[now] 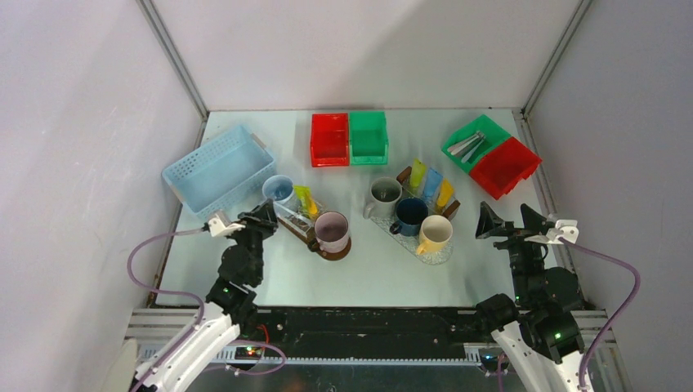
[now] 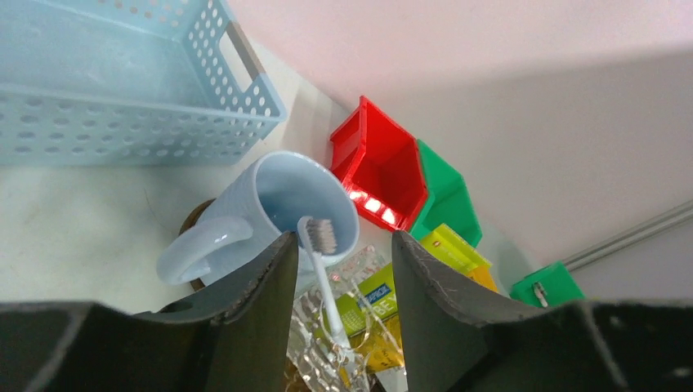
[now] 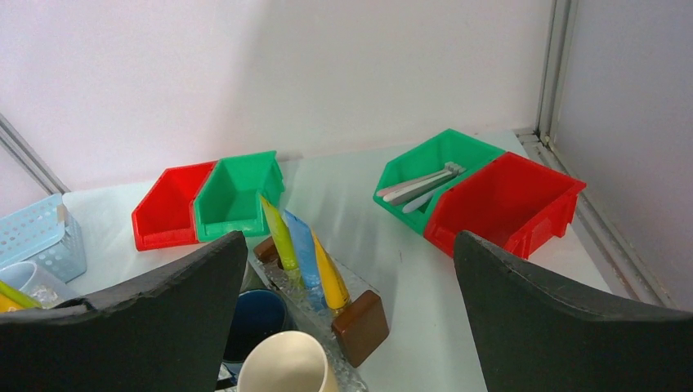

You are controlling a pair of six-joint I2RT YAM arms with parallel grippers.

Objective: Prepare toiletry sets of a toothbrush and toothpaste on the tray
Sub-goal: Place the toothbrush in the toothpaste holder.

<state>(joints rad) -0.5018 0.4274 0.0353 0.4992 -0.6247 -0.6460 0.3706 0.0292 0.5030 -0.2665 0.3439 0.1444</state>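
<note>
My left gripper (image 1: 266,216) (image 2: 343,245) is open over the left clear tray (image 2: 315,351). Between its fingers lies a white toothbrush (image 2: 327,282), neither finger touching it, with its head leaning on the light blue mug (image 1: 279,189) (image 2: 278,196). A lime and yellow toothpaste tube (image 1: 306,202) (image 2: 380,298) lies beside it on that tray. My right gripper (image 1: 511,216) (image 3: 350,245) hangs wide open and empty, right of the second tray (image 1: 445,253). There lime (image 3: 282,237), blue (image 3: 304,249) and orange (image 3: 329,273) tubes lean. More toothbrushes (image 1: 467,145) (image 3: 421,184) lie in a green bin (image 3: 458,147).
A pink mug (image 1: 332,231) stands on the left tray's near end. Grey (image 1: 384,194), dark blue (image 1: 409,215) and cream (image 1: 435,234) mugs fill the second tray. A blue basket (image 1: 217,169) sits back left, red (image 1: 329,139) and green (image 1: 368,136) bins at the back, a red bin (image 1: 504,167) far right.
</note>
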